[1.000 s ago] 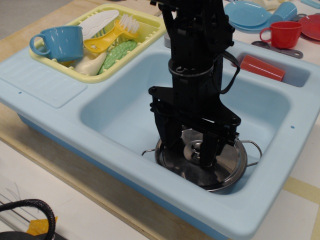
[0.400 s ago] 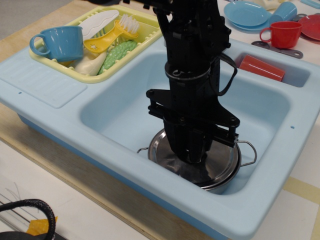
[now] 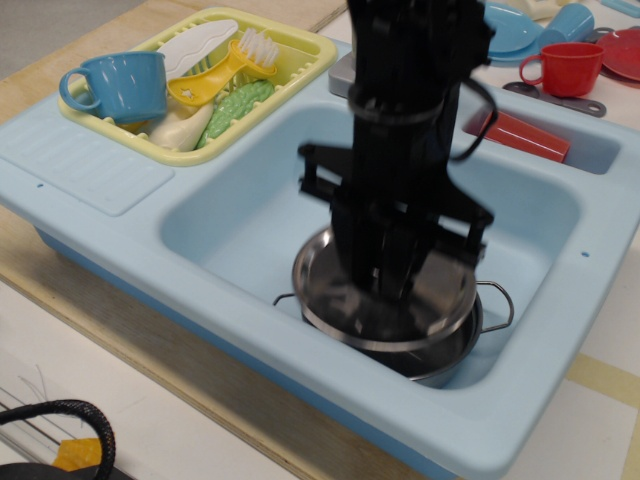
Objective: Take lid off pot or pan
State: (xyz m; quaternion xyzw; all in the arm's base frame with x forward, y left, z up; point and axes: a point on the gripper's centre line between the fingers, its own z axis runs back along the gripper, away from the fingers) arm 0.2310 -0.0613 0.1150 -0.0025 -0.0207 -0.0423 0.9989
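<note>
The steel pot point(image 3: 456, 350) sits in the front right of the light blue sink point(image 3: 225, 215), its wire loop handles showing at left and right point(image 3: 499, 303). The shiny round lid point(image 3: 318, 276) hangs just above the pot, slightly raised and blurred by motion. My black gripper point(image 3: 386, 292) comes straight down onto the lid's middle and is shut on the knob, which the fingers hide. The arm covers most of the lid's far side.
A yellow dish rack point(image 3: 303, 55) at the back left holds a blue cup point(image 3: 122, 84), a brush and other items. A red block point(image 3: 526, 136) lies in the sink's small back-right basin. A red cup point(image 3: 566, 68) and blue plates point(image 3: 505, 28) stand behind.
The gripper lowered onto the lid's knob and shut on it, then rose. The lid has come up off the pot; the pot stays in the sink.
</note>
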